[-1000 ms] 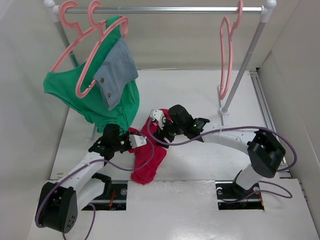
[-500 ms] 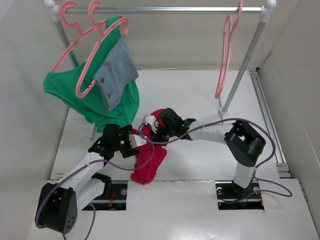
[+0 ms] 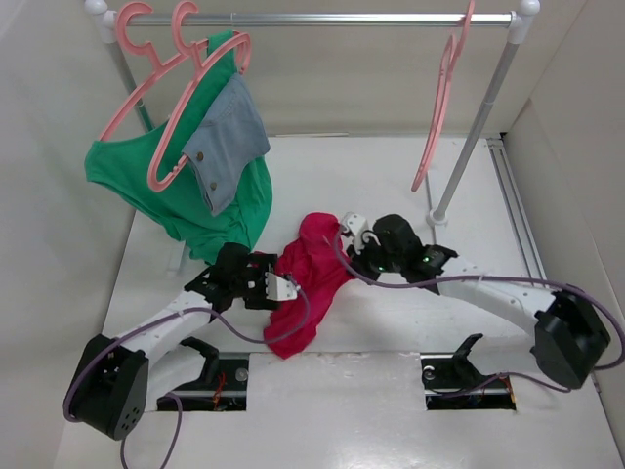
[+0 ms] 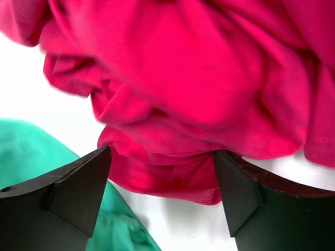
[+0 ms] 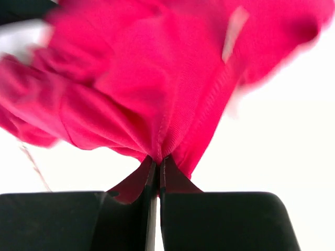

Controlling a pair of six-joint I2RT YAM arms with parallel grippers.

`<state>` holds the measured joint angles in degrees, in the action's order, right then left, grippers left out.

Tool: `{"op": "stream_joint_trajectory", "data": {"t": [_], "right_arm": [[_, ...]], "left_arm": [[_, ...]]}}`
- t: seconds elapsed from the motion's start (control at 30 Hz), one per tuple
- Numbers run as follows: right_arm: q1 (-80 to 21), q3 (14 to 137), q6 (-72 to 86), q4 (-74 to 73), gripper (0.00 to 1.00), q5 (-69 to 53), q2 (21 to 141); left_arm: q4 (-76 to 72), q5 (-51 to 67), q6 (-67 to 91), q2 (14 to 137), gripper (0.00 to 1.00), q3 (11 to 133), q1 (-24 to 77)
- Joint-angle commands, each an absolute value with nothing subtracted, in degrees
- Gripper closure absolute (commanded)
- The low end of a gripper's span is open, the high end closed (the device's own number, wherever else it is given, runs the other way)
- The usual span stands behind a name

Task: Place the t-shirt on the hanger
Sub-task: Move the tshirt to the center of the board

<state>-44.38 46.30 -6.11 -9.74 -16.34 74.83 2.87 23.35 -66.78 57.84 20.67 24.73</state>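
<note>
Below the rail (image 3: pixel 322 18), right gripper (image 5: pixel 158 166) clamps the t-shirt (image 5: pixel 131 78); left gripper (image 4: pixel 162 154) gapes.

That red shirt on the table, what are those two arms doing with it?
Two robot arms are handling the red t-shirt, bunched on the table. The right gripper is pinched shut on a fold of it; the left gripper is open, with cloth between its fingers. The pink hanger meant for it hangs bare on the rail, so the shirt is not on it yet.
</note>
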Motion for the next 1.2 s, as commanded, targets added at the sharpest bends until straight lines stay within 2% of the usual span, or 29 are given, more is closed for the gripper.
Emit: {"op": "stream_joint_trajectory", "data": {"t": [0.0, 0.17, 0.23, 0.27, 0.3, 0.33, 0.37, 0.4, 0.53, 0.67, 0.8, 0.97, 1.0, 1.07, 1.1, 1.13, 1.17], "right_arm": [[-40.71, 41.67, -0.98, -17.21, 1.0, -9.59, 70.5], [-33.94, 36.39, 5.87, -28.2, 1.0, -2.3, 59.34], [-31.48, 36.39, 6.5, -30.75, 1.0, 0.17, 57.05], [-30.94, 35.78, 7.37, -31.63, 0.96, 0.18, 55.39], [-30.94, 35.77, 7.38, -31.03, 0.79, -0.35, 54.76], [-30.94, 35.77, 6.86, -30.24, 0.33, -2.53, 54.76], [-30.94, 35.77, 6.16, -29.1, 0.11, -3.77, 54.23], [-30.94, 35.77, 4.67, -28.48, 0.0, -4.82, 54.23], [-32.6, 38.05, 2.11, -27.42, 0.0, -5.11, 53.09], [-36.2, 40.33, -2.27, -25.84, 0.0, -7.28, 53.17], [-46.54, 44.8, -7.81, -25.22, 0.0, -8.53, 59.56], [-53.7, 54.8, -12.2, -28.28, 0.0, -10.28, 65.47], [-53.7, 57.37, -12.74, -29.17, 0.0, -10.81, 65.48], [-53.7, 65.95, -13.35, -31.71, 0.0, -11.95, 66.09], [-53.7, 68.96, -13.88, -32.34, 0.0, -12.48, 66.09], [-53.7, 71.87, -14.41, -32.34, 0.0, -14.57, 66.09], [-53.7, 74.42, -14.41, -32.34, 0.0, -15.98, 66.09]], "left_arm": [[4.91, 22.5, -75.04, 60.2, 0.25, 21.71, 27.85], [6.15, 21.09, -78.05, 61.52, 0.46, 21.09, 30.59], [6.86, 21.09, -78.66, 62.05, 0.62, 21.09, 30.59], [7.73, 21.09, -78.66, 62.66, 0.69, 21.09, 30.59], [7.73, 21.09, -78.66, 62.67, 0.77, 21.62, 30.59], [8.34, 21.09, -78.66, 62.67, 0.85, 21.62, 30.59], [8.35, 21.09, -78.66, 62.67, 0.98, 21.62, 30.59], [8.35, 21.09, -77.7, 62.14, 1.0, 21.62, 30.59], [9.13, 20.4, -76.3, 61.08, 1.0, 21.01, 30.59], [16.75, 18.46, -77.68, 59.86, 1.0, 22.14, 29.98], [26.42, 18.46, -84.43, 58.8, 1.0, 23.82, 24.01], [30.94, 20.91, -84.48, 57.66, 1.0, 27.85, 23.38], [31.63, 23.18, -83.33, 57.66, 0.93, 29.95, 23.38], [30.59, 25.56, -80.17, 57.13, 0.62, 31.81, 23.38], [29.8, 26.53, -76.85, 57.13, 0.53, 32.6, 23.38], [27.18, 28.02, -75.16, 56.61, 0.29, 33.13, 23.38], [25.42, 28.04, -73.41, 55.64, 0.26, 33.13, 23.38]]}}
